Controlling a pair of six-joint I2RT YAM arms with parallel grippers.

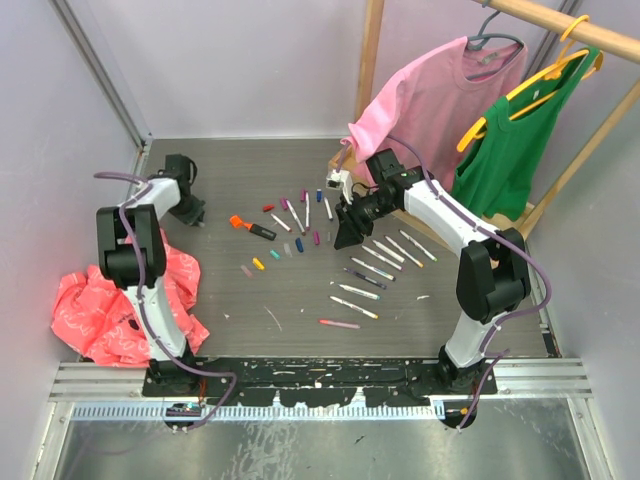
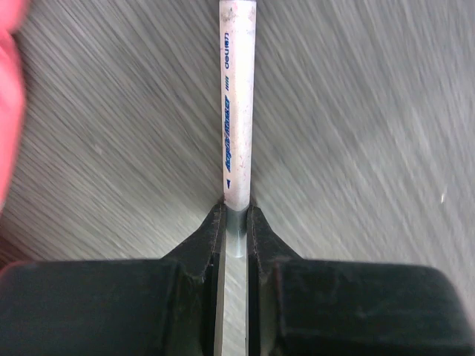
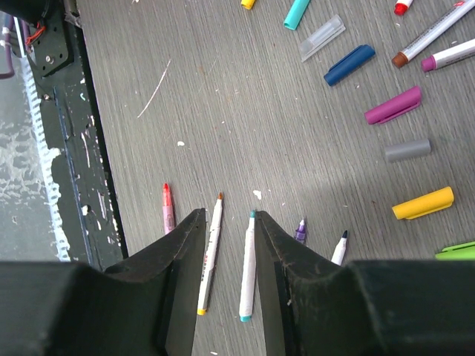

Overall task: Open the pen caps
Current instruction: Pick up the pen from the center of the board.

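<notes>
1. Far left of the top view: a red cloth [image 1: 100, 310] lies bunched at the table's [image 1: 250, 170] edge.
2. Upper left: the left gripper [image 1: 191, 212] has its jaws pressed onto a white pen [image 2: 237, 111], which points straight up the wrist frame.
3. Centre: an orange-black marker [image 1: 252, 227] and loose pen caps [image 1: 290, 245] lie scattered.
4. Right of centre: the right gripper [image 1: 349, 230] hangs over a row of pens [image 1: 375, 265], jaws spread, pinching nothing.
5. Right side of its wrist frame: blue cap [image 3: 349, 64], magenta cap [image 3: 393, 105], grey cap [image 3: 407, 150], yellow cap [image 3: 423, 203].

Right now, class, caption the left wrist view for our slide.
Left gripper clamps a white pen, grey table behind.
</notes>
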